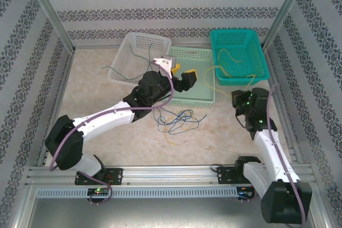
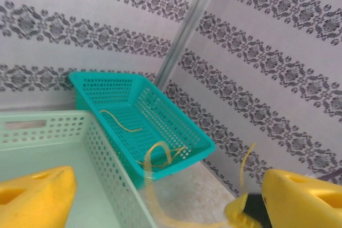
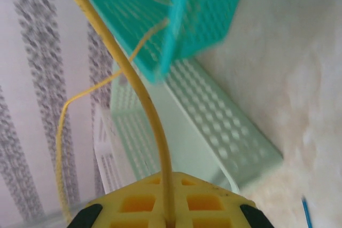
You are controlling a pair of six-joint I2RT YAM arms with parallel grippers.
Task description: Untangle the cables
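A yellow cable (image 3: 143,97) is pinched in the right gripper (image 3: 166,209) right of centre. The left gripper (image 1: 184,72) is spread open mid-frame over the mint basket (image 1: 204,92). Blue cables (image 1: 179,118) are seen tangled below centre.

On my screen, the walls (image 1: 160,4) are pale paper with dark ornamental bands, closing in the bench (image 1: 85,86) at the far side and both flanks. The bench top is beige, mottled like stone. A silver post (image 1: 49,9) rises at its far left corner and a second post (image 1: 286,9) at its far right. Aluminium rails (image 1: 171,173) run along its near edge. The light is soft and even.
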